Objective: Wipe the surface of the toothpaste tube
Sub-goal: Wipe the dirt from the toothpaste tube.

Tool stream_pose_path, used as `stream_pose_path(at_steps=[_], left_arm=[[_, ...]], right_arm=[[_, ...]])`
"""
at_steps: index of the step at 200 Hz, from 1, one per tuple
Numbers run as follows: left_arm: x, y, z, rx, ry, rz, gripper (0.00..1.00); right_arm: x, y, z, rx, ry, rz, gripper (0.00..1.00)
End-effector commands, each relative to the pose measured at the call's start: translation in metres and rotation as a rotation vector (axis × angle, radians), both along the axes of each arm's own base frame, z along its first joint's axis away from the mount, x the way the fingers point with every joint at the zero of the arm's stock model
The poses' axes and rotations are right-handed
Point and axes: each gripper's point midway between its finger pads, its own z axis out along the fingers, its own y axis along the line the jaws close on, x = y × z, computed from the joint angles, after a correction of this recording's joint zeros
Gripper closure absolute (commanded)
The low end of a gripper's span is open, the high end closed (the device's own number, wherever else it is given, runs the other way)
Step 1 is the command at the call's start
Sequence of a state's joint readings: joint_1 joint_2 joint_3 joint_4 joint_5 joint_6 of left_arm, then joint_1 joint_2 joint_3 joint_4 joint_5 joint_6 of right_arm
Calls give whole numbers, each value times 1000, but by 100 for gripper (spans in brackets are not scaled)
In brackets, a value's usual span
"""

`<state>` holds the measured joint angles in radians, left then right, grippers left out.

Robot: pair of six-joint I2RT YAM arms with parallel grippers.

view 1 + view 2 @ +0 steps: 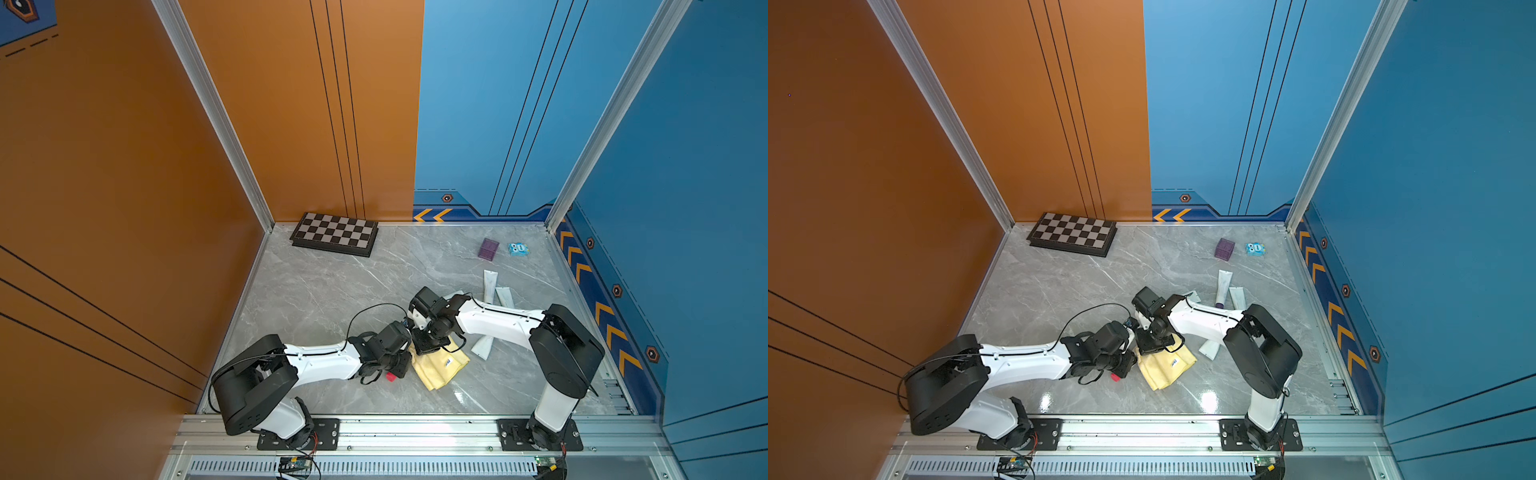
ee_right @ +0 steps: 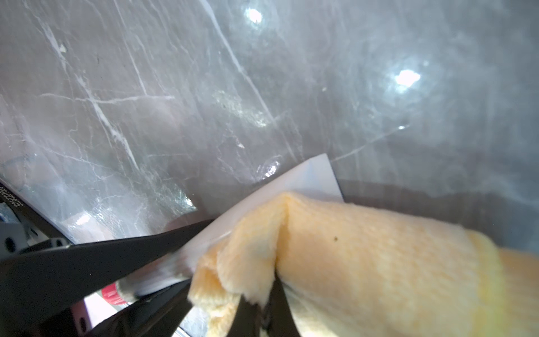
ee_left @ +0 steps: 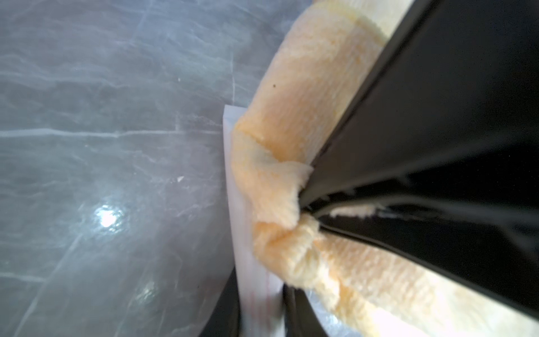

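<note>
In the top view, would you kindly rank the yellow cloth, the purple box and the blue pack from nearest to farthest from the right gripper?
1. Yellow cloth: pinched in the jaws of the right gripper, front middle of the table.
2. Purple box: far back, toward the right corner.
3. Blue pack: beside the purple box, farther right.

The left gripper clamps the white toothpaste tube; the right gripper pinches the yellow cloth, bunched against the tube, with the grey marble table behind.
</note>
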<state>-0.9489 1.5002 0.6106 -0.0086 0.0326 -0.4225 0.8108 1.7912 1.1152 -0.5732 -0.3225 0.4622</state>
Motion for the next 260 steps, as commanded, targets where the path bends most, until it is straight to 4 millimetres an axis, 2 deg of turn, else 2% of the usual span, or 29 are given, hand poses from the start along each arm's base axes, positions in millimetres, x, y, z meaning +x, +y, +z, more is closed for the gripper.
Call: stream_pose_path(at_steps=[1, 21, 47, 66, 82, 94, 127, 165, 230, 260], left_arm=[[-35, 25, -42, 167, 70, -154, 78], [-35, 24, -43, 167, 71, -155, 78], [-36, 23, -42, 170, 64, -160, 78], [-37, 22, -42, 175, 57, -166, 77], [-39, 21, -43, 179, 58, -176, 77], [-41, 20, -43, 179, 57, -183, 77], [-49, 17, -43, 190, 48, -203, 76], [-57, 18, -45, 212, 36, -215, 76], [-61, 17, -54, 248, 43, -223, 84], [-61, 18, -55, 258, 41, -222, 84]], right_arm=[[14, -50, -51, -211, -11, -79, 100], [20, -50, -37, -153, -7, -96, 100], [26, -42, 1, 52, 41, -125, 100], [35, -56, 24, 65, 3, -155, 100], [42, -70, 34, 29, -38, -180, 100], [44, -71, 40, 45, -45, -184, 100], [37, -58, 38, 93, -8, -159, 100], [30, -50, 26, 102, 26, -135, 100], [2, -28, 6, 101, 98, -62, 100], [-11, -40, -16, 20, 130, -59, 100]])
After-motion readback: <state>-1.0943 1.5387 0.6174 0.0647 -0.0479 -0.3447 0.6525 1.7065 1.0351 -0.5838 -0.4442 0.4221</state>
